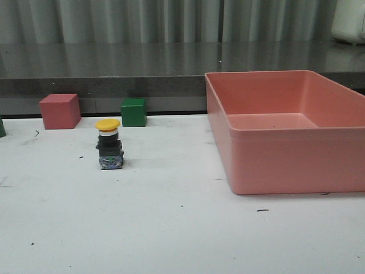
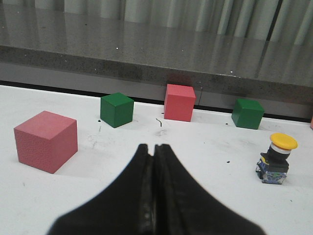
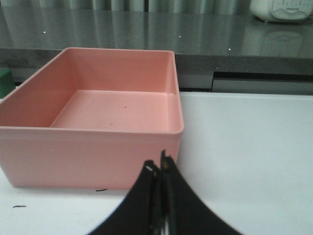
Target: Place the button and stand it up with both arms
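White counter (image 1: 171, 228) carries the button (image 1: 108, 144) upright, cap on top, beside the pink bin (image 1: 285, 154). Both end effectors, left (image 2: 153, 149) and right (image 3: 159, 166), are clenched, empty; best to stay clear of it.

**Bin and blocks on the white table**

A large pink bin (image 1: 285, 134) stands on the right side of the white table (image 1: 171, 228), open at the top. At the table's far edge, on the left, a pink cube (image 1: 59, 111) and a green cube (image 1: 133, 112) sit near each other but apart. The left wrist view shows another pink cube (image 2: 46, 140) and another green cube (image 2: 117, 109). A grey counter (image 1: 114, 65) runs behind the table.
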### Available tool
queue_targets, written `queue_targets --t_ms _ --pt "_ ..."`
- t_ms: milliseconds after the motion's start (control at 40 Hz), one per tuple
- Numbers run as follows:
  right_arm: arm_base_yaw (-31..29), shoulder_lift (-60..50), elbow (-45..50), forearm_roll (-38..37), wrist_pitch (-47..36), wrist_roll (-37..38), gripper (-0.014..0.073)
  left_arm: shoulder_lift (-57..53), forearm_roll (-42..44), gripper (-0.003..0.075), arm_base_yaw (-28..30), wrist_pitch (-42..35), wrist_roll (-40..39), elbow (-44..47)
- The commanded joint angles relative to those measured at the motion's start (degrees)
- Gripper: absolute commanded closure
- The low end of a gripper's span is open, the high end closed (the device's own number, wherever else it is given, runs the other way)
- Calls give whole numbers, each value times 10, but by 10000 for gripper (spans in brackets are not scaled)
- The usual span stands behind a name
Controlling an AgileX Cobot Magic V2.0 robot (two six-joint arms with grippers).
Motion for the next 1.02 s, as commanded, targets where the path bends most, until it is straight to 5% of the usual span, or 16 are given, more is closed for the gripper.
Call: queue_targets --t_ms 0,1000 --pt "-4 -12 -1 13 -9 -11 662 -14 0 740 1 -54 -4 9" --pt "-4 -23 -1 15 21 -10 662 -13 0 740 1 -54 -4 9"
